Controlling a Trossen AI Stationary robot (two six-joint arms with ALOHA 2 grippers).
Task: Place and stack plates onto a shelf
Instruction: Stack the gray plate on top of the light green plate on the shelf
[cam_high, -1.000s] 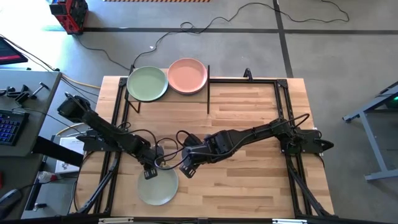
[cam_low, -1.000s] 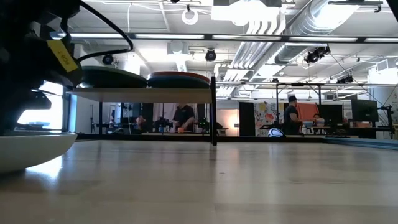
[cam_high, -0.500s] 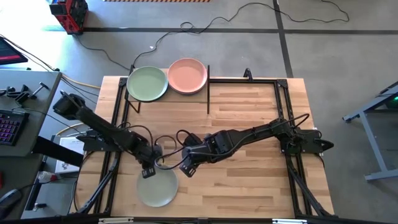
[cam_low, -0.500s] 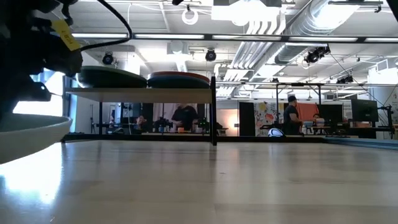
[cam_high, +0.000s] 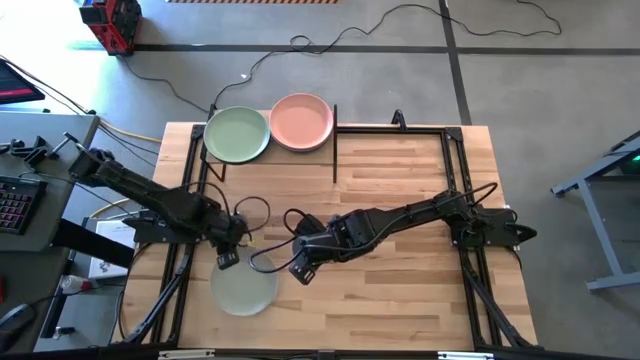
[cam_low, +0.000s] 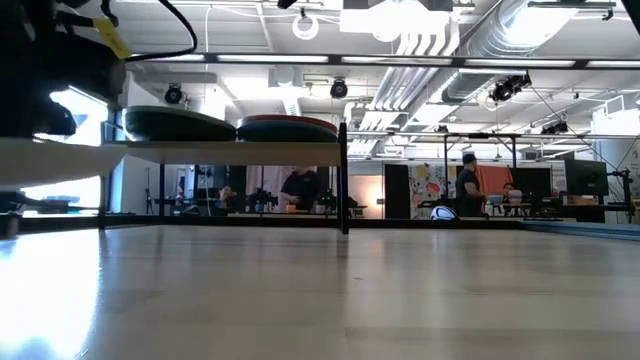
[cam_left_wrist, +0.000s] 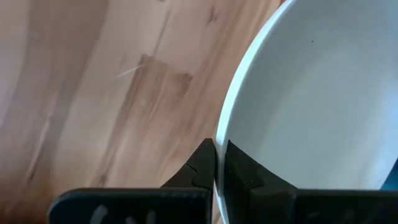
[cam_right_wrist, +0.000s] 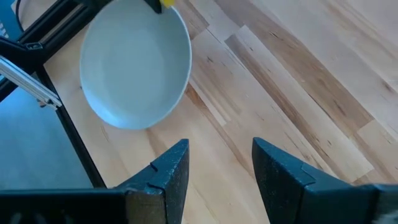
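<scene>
A pale cream-green plate (cam_high: 243, 287) hangs near the table's near-left corner, held by my left gripper (cam_high: 226, 256), which is shut on its rim. In the low view the plate (cam_low: 45, 160) shows as a pale level band above the tabletop. My right gripper (cam_high: 299, 270) hovers open just right of the plate, touching nothing; its wrist view shows the plate (cam_right_wrist: 134, 68) ahead of the open fingers (cam_right_wrist: 217, 168). The shelf (cam_high: 330, 130) stands at the far-left corner, with a sage green plate (cam_high: 237, 134) and a pink plate (cam_high: 302, 121) resting flat on its board (cam_low: 230, 152). My left gripper (cam_left_wrist: 217, 171) pinches the plate's rim (cam_left_wrist: 222, 134) between its two fingers, one on the inner side and one on the outer. In the high view the fingers come at the rim's far-left part, slanting down. The plate is lifted clear of the table and about level.
Black metal frame rods run along the table's edges (cam_high: 185, 190). The wooden tabletop (cam_high: 400, 220) stretches bare to the right of both grippers. The room beyond the table holds desks and people (cam_low: 468, 185). A keyboard and clutter sit on a side desk (cam_high: 20, 190) to the left.
My left gripper has moved up and toward the table's far edge, still shut on the plate's rim. The plate, which rested on the table, is now lifted clear and sits level, carried a little left and toward the far edge.
</scene>
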